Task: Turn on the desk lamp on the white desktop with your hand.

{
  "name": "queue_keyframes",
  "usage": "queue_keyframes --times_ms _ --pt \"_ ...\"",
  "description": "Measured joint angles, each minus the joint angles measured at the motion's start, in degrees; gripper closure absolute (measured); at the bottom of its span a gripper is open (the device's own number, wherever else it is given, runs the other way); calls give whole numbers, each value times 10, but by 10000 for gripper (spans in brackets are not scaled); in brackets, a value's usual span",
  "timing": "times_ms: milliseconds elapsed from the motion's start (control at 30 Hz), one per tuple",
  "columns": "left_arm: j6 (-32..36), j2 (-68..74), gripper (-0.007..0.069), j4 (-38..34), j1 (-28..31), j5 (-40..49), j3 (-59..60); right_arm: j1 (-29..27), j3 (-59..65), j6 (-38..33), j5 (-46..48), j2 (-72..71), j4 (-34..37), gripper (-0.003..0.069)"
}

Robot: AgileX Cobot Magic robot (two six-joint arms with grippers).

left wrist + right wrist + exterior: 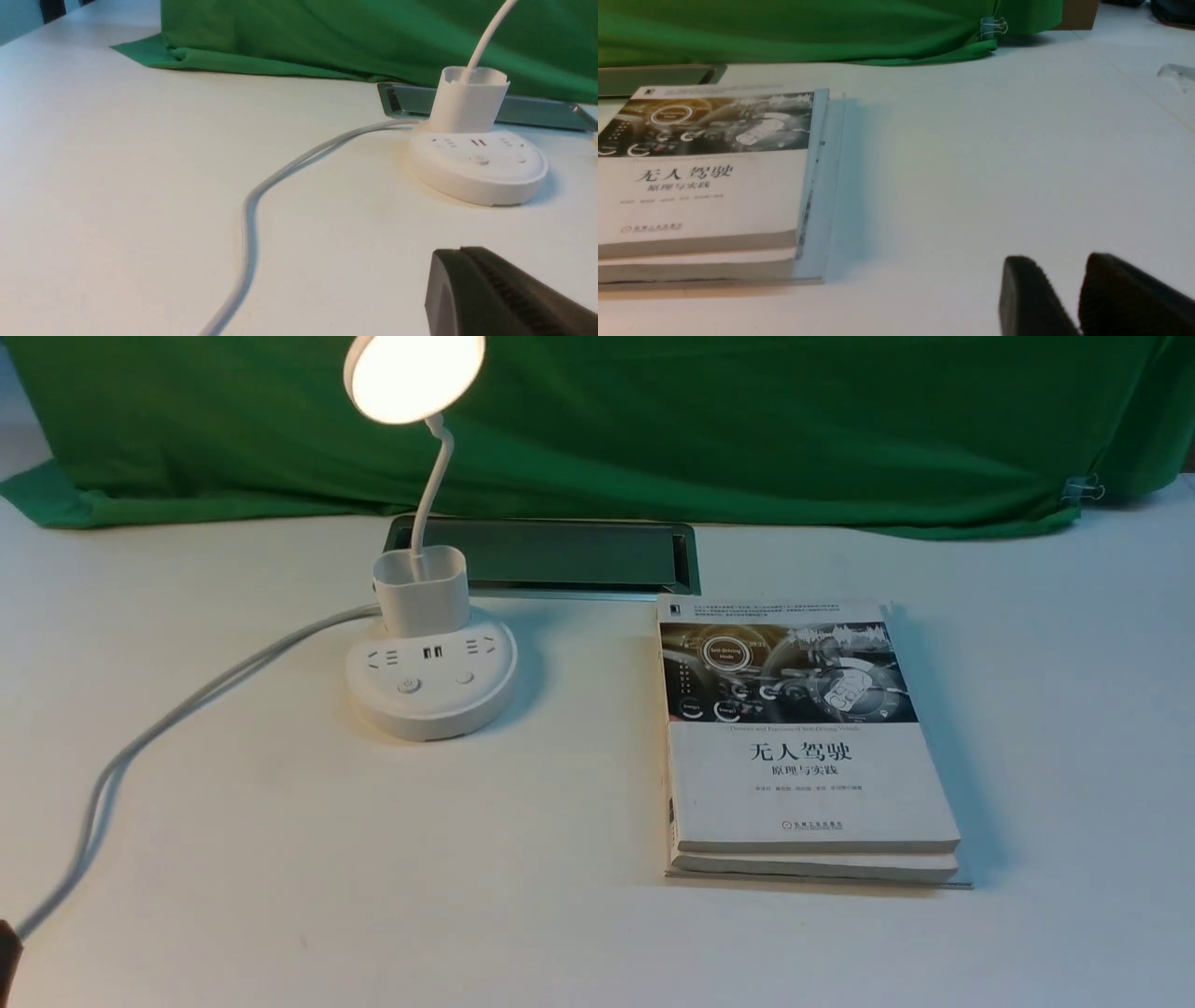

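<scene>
Since the desk lamp at the tabletop's far-left already glows, task looks done: left end effector hovers above the table, gap unreadable; right end effector idles narrow and empty beside the books.

the white surface carries the desk lamp on its round base, left of centre, its disc head lit. the lamp's white cable trails across the surface toward the left edge. right of the lamp lie two stacked books. behind them a dark metal-rimmed panel sits in the surface, and green cloth drapes onto the far edge.
</scene>
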Motion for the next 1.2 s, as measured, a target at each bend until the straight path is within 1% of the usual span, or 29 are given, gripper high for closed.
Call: queue_keyframes --times_ms 200,1200 --pt "17 0 623 -2 0 -4 0 0 0 0 -1 0 0 421" --pt "17 -1 623 -2 0 -6 0 0 0 0 -1 0 0 421"
